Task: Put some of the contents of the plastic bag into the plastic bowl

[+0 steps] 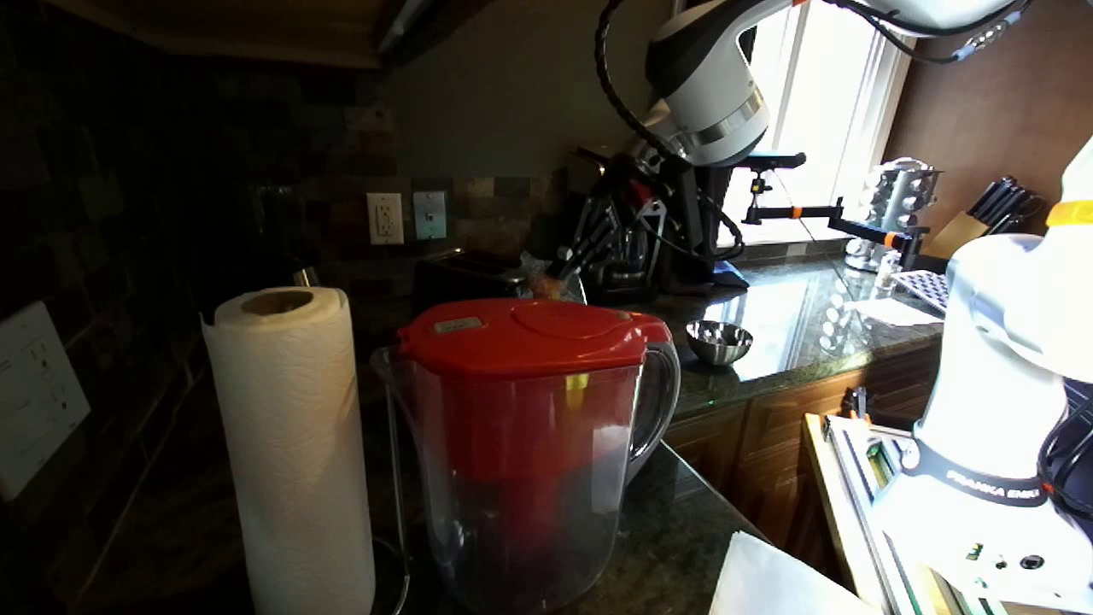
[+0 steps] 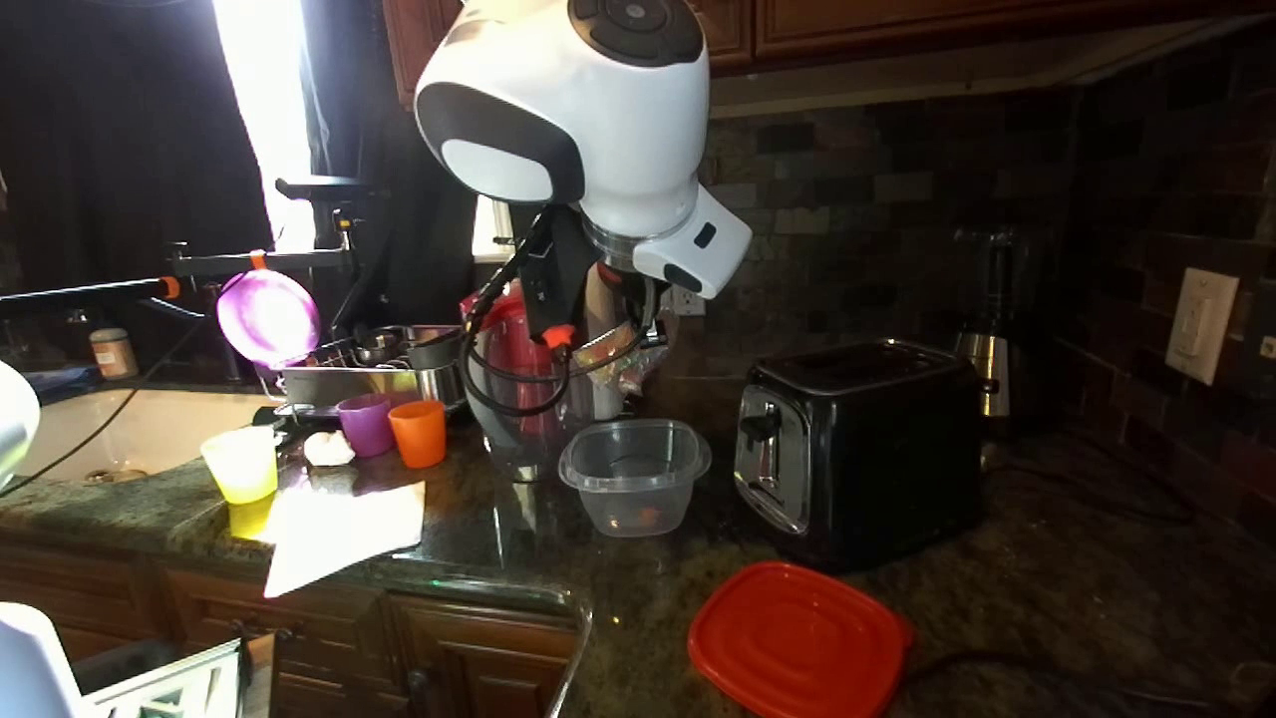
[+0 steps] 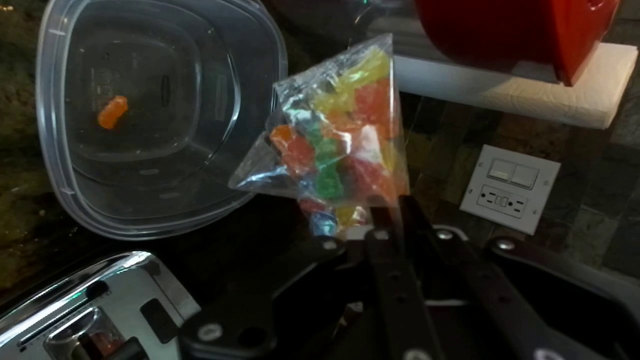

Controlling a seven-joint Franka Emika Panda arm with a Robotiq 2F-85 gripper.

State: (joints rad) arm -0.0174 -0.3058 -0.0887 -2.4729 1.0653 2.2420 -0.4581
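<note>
The transfer may be judged barely begun. A single orange candy is seen on the floor of the plastic bowl, and no second piece can be made out there, so the "some" asked for is met at most in the thinnest sense. By far the greater share of the sweets, in red, yellow, green and orange, is contained in the plastic bag, which in the wrist view is seen across the bowl's rim on the side nearest the water pitcher; in an exterior view the bag is shown higher than the bowl and toward its far side, apparently clear of the rim. Whether any of the bag is placed directly over the bowl cannot be told, nor can its mouth be picked out with certainty. The bag is held near one edge by the gripper, whose jaws are drawn close together with the film caught between them. The bowl is stood upright and uncovered, with a red lid laid nearer the camera than the bowl in that exterior view and the toaster set just beside it. What seems to be left is for the bag to be tipped or shaken over the bowl until more pieces are dropped in, and then for it to be taken away from the bowl; care would be called for lest sweets be spilled outside the rim.
</note>
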